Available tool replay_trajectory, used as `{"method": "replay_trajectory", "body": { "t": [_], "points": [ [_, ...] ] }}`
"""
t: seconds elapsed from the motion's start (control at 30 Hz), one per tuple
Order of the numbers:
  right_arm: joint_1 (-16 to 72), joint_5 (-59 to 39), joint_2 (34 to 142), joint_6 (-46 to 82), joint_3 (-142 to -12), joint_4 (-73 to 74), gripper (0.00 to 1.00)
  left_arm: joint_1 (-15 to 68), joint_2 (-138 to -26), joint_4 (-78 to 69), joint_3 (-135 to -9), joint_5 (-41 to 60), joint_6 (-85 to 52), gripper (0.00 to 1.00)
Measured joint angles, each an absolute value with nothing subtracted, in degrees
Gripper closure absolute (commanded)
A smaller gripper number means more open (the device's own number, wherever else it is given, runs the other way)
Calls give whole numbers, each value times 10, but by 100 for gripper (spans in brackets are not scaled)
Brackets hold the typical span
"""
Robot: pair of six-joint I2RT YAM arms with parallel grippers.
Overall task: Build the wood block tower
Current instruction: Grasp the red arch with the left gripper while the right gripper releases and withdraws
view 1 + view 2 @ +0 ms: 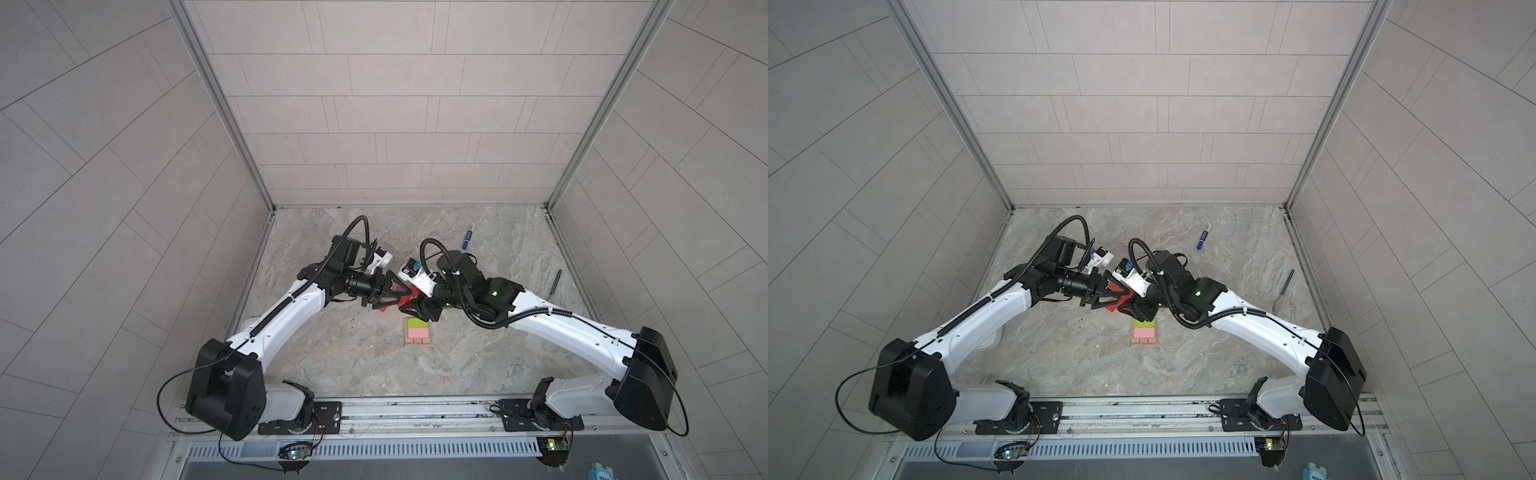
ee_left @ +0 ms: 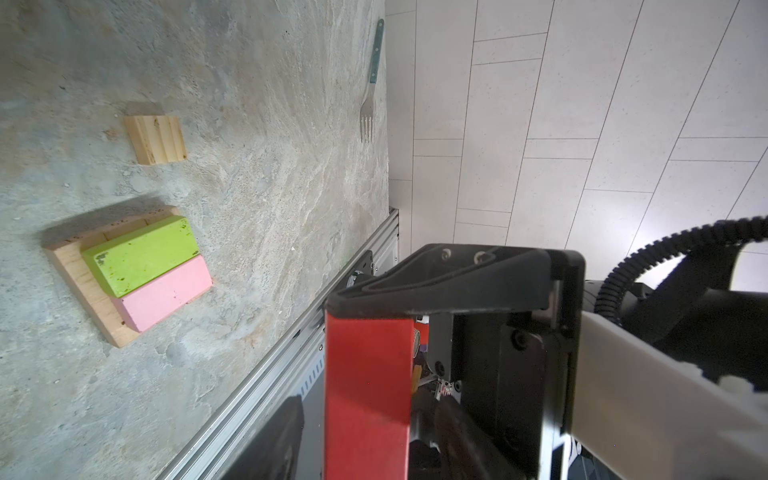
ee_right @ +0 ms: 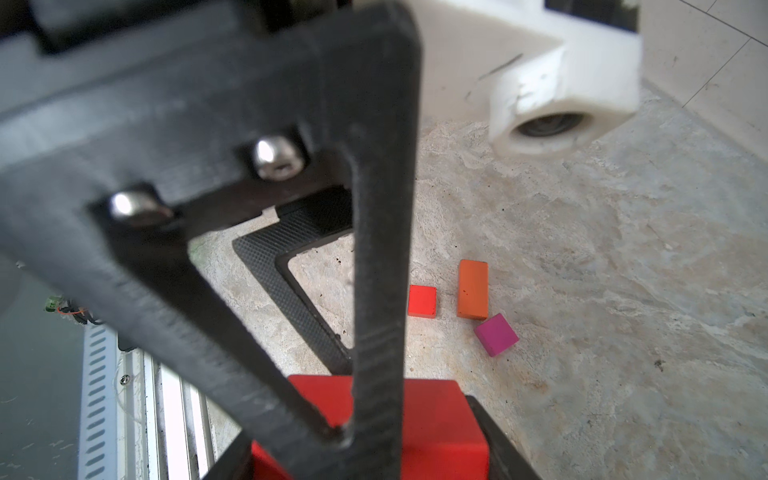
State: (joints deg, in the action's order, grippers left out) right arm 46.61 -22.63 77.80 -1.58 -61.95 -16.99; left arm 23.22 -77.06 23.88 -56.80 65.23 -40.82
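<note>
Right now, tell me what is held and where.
Red block: the right gripper clamps its opposite sides at one end; the left gripper straddles it, grip unclear.

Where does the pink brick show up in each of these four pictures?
In a top view: pink brick just below centre, on the tan planks.
In a top view: pink brick likewise, just below centre.
Left wrist view: pink brick lying against the lime-green brick.
Right wrist view: not in it.
Shared landmark: the lime-green brick touching it.

White arm links (image 1: 291,307), black joints (image 1: 226,386), ribbed black cables (image 1: 420,249), silver screws (image 3: 276,158)
</note>
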Motion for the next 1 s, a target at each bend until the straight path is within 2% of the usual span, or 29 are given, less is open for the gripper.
{"method": "replay_trajectory", "body": {
  "t": [0.1,0.2,0.4,0.67,0.77,0.83,1.0],
  "points": [
    [469,-225,786,-17,-622,-170,54,237,-774,239,-568,651,-408,46],
    [470,-224,789,-19,-623,-170,54,240,-777,241,-568,645,-404,52],
    [472,-221,790,-22,-624,-170,54,243,-784,244,-568,642,-402,56],
    [473,-218,790,-26,-624,-171,54,243,-789,248,-568,637,-390,73],
    [473,-216,790,-26,-624,-171,54,243,-789,249,-568,635,-387,75],
    [473,-214,790,-25,-624,-171,50,243,-788,248,-568,634,-385,76],
    [475,-204,790,-14,-621,-166,30,245,-785,248,-568,622,-386,79]
  ]
}}
